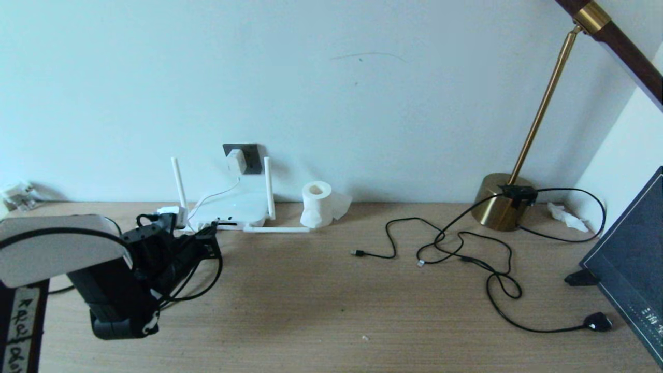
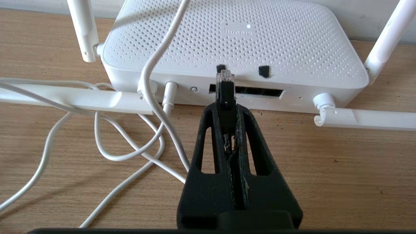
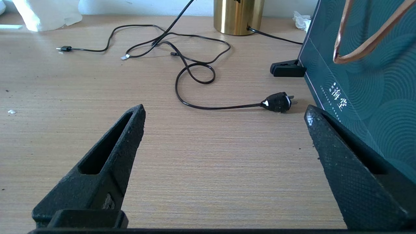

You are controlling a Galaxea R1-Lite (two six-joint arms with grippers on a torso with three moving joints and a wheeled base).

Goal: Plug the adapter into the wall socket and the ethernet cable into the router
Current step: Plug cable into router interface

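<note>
The white adapter (image 1: 235,161) sits on the dark grey wall socket (image 1: 249,155), and its thin white cord (image 2: 152,74) runs down over the router (image 2: 234,39). The router lies flat against the wall with two antennas upright and two folded down. My left gripper (image 2: 226,109) is shut on the ethernet cable's plug (image 2: 225,89). The plug's clear tip stands right at the left end of the router's dark port slot (image 2: 256,91); whether it is inside I cannot tell. The black cable (image 1: 207,280) loops back under that arm. My right gripper (image 3: 225,110) hangs open over bare desk, far right.
A toilet-paper roll (image 1: 317,204) stands right of the router. Thin black cords (image 1: 466,254) sprawl mid-right, ending in a bulky lamp plug (image 1: 598,322). A brass lamp base (image 1: 500,202) is at the back right. A dark blue bag (image 1: 632,259) lines the right edge.
</note>
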